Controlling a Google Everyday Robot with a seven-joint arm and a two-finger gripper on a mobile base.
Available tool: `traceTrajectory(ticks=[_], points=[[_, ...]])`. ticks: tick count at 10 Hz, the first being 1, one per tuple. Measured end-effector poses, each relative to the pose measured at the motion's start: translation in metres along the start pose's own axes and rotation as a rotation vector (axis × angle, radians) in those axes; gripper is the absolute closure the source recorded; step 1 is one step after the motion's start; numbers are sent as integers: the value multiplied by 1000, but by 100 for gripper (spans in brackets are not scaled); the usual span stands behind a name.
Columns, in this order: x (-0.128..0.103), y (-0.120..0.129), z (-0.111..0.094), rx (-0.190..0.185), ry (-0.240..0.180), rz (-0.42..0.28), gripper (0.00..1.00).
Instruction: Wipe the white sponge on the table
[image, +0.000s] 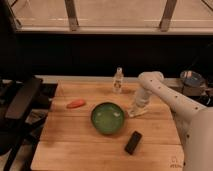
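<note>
The white sponge (140, 113) lies flat on the light-brown wooden table (75, 135), just right of the green bowl (107, 118). My white arm reaches in from the right and comes down on it. My gripper (137, 107) sits right at the sponge, pressing on or touching its top. The sponge shows only as a pale edge under the gripper.
A translucent plastic cup or bottle (118, 80) stands at the table's far edge. An orange carrot-like thing (76, 104) lies at the left. A black slab (133, 142) lies near the front. A black office chair (20, 107) stands to the left. A logo mark (175, 162) is at the front right corner.
</note>
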Motion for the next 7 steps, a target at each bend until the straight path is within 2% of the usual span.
traceTrajectory(ticks=[2,5,7], points=[[3,-3,-4,1,0,0,99],[-2,23,-2,9,1,59,99],[12,45,-4,25,-1,123,99]])
